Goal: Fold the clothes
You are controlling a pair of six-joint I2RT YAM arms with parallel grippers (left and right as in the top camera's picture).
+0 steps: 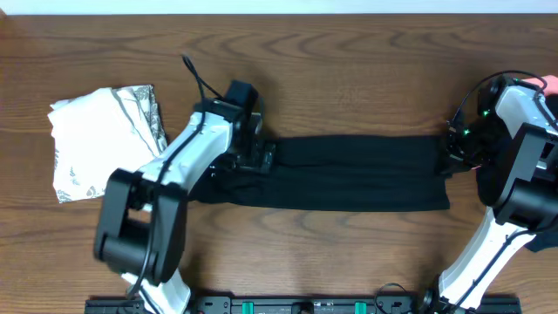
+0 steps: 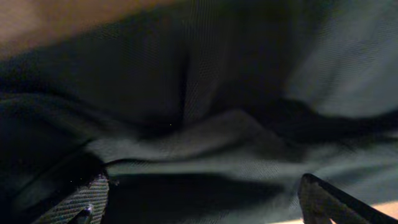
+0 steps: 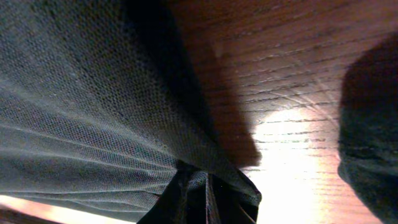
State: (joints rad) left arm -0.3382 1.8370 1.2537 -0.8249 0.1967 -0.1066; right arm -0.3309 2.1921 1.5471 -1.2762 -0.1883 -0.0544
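Black shirt (image 1: 349, 174): long, mesh-knit, seemingly folded.

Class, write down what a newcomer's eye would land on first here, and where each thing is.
A black garment pulled into a long band across the middle of the table, the right gripper pinching its right end and the left gripper open over its left end. At far left lies a white, grey-printed garment.
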